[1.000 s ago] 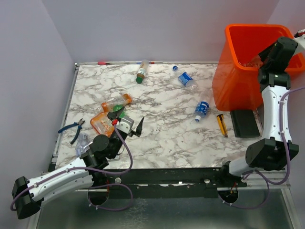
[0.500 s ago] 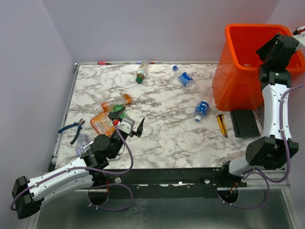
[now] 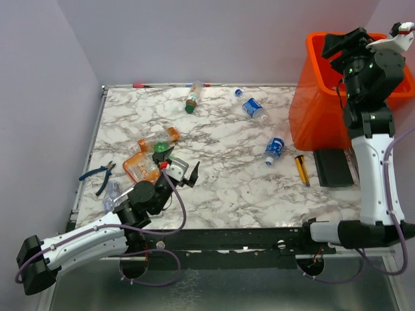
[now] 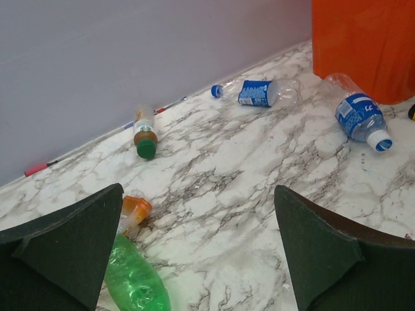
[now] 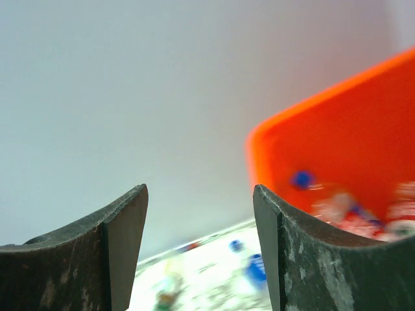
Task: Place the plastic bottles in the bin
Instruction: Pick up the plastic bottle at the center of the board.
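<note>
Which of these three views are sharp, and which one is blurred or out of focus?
Top external: sharp, evenly lit, with only soft shadows on the marble table. Left wrist: sharp too; the label on the blue-labelled bottle beside the bin is crisp. Right wrist: blurred; the bin and the bottles inside it are smeared.

marble table (image 3: 220,188) | bottles (image 3: 274,149) scattered | orange bin (image 3: 311,123) far-right | pliers (image 3: 97,175) left edge | dark pad (image 3: 332,167)

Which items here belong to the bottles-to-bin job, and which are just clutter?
Job: bin; green-capped bottle; far blue-label bottle; near blue-label bottle; crushed orange bottle; orange-capped bottle; green bottle; clear crushed bottle.
Clutter: blue-handled pliers; yellow-handled tool; flat black block; red pen.
</note>
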Controlling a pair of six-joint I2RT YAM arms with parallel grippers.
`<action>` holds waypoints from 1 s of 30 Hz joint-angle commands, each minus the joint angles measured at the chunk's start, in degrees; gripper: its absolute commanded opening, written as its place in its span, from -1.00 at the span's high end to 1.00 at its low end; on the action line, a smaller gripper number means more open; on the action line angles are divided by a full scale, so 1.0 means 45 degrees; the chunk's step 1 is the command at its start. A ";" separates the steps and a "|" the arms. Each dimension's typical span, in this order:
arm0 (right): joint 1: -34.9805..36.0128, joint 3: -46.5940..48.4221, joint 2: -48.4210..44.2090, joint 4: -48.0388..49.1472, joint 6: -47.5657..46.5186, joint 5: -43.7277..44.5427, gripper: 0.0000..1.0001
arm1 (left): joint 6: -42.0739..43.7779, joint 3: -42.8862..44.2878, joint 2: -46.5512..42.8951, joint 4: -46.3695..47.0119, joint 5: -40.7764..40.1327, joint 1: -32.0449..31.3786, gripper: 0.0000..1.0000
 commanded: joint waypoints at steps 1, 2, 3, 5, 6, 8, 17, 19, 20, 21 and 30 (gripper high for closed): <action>0.2475 -0.1335 -0.2264 0.1005 -0.0025 -0.1203 -0.38 | -0.0283 0.0254 0.0455 0.0083 0.0591 -0.0034 -0.98; 0.2999 -0.2069 -0.2686 0.1019 -0.0048 -0.1341 -0.37 | -0.0441 0.0251 0.0559 0.0134 0.0717 -0.0044 -0.98; 0.3431 -0.2795 -0.3119 0.0979 -0.0031 -0.1476 -0.36 | -0.0703 0.0251 0.0691 0.0207 0.0930 -0.0033 -0.98; 0.4142 -0.4676 -0.4099 0.1059 0.0085 -0.1772 -0.35 | -0.1676 0.0250 0.0950 0.0583 0.1983 -0.0031 -0.98; 0.4384 -0.5572 -0.4585 0.1060 0.0176 -0.1859 -0.34 | -0.2366 0.0275 0.1140 0.0790 0.2637 -0.0034 -0.98; 0.4613 -0.7187 -0.5434 0.0806 0.0357 -0.2124 -0.33 | -0.3546 0.0571 0.1819 0.1039 0.4362 -0.0036 -0.98; 0.4677 -1.1929 -0.9303 -0.0100 0.1331 -0.2541 -0.37 | -0.7322 0.6167 0.9783 -0.0632 0.5681 -0.0017 -0.98; 0.4686 -1.2016 -0.9635 -0.0559 0.1284 -0.2676 -0.37 | -0.7382 0.7496 1.1586 -0.1287 0.6351 -0.0005 -0.98; 0.4684 -1.1985 -0.9798 -0.0893 0.1256 -0.2543 -0.37 | -0.7447 0.8205 1.2380 -0.1599 0.6823 -0.0021 -0.98; 0.4687 -1.1969 -1.0051 -0.1284 0.1238 -0.2268 -0.37 | -0.7545 0.8828 1.3121 -0.1934 0.7070 -0.0018 -0.98; 0.4687 -1.2306 -1.3287 -0.3137 0.1672 0.1089 -0.38 | -0.7518 1.2907 1.7333 -0.4179 0.6659 -0.0010 -0.92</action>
